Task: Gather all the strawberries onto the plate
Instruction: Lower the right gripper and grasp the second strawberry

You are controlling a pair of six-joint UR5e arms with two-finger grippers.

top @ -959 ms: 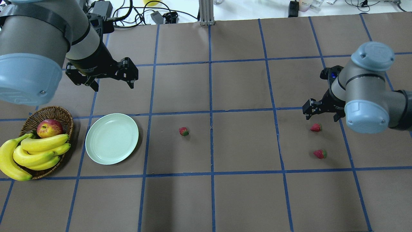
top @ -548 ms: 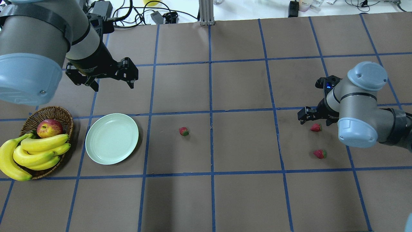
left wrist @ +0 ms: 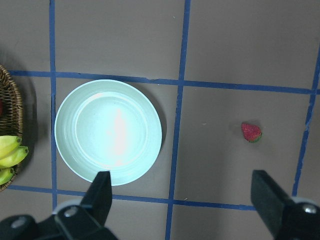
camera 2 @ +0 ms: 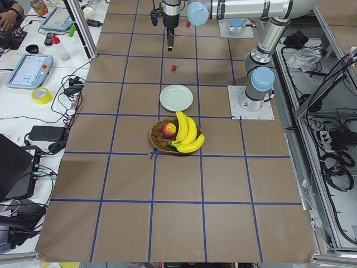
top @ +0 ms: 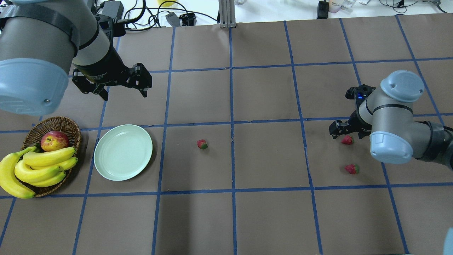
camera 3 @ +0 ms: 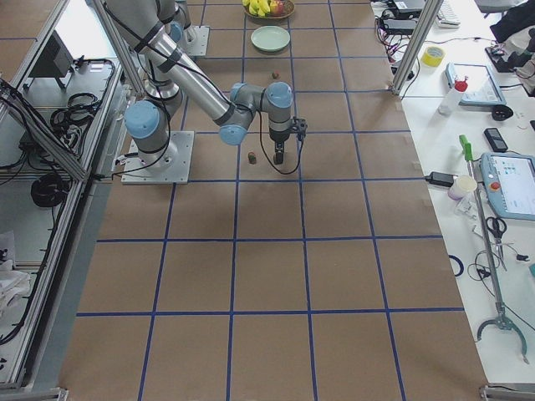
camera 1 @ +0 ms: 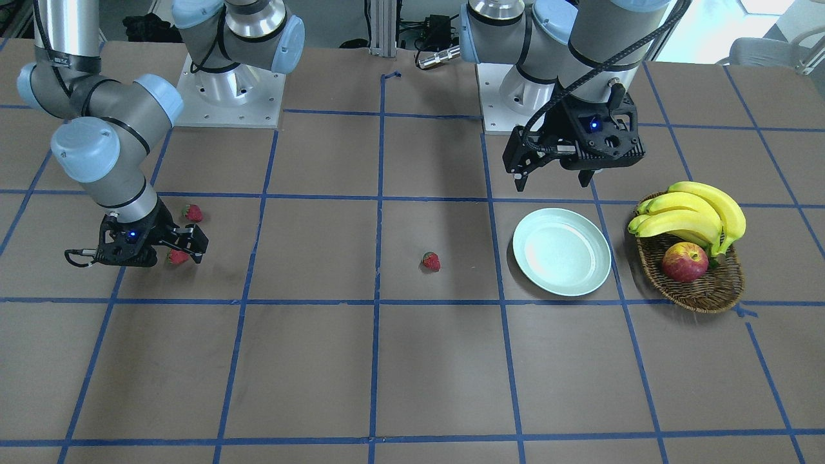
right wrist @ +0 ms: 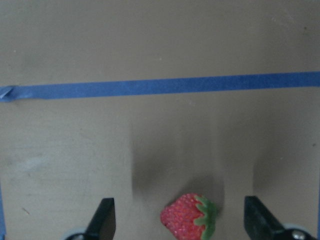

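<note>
Three strawberries lie on the brown table: one in the middle (top: 202, 144) (camera 1: 431, 261) (left wrist: 251, 132), two on the right (top: 347, 140) (top: 352, 169). The pale mint plate (top: 123, 152) (camera 1: 562, 251) (left wrist: 108, 131) is empty, left of the middle strawberry. My right gripper (top: 347, 134) (camera 1: 174, 252) is open and low, its fingers on either side of the farther right strawberry (right wrist: 190, 216) (camera 1: 177, 257). My left gripper (top: 124, 92) (camera 1: 554, 183) (left wrist: 182, 200) is open and empty, held above the table behind the plate.
A wicker basket (top: 67, 124) (camera 1: 709, 299) with bananas (top: 42, 166) and a red-yellow apple (top: 54, 140) stands left of the plate. Blue tape lines grid the table. Cables and power bricks (top: 148, 16) lie along the far edge.
My right arm has lowered, bringing its open gripper down around the farther right strawberry. The left arm, plate and strawberries have not moved.
</note>
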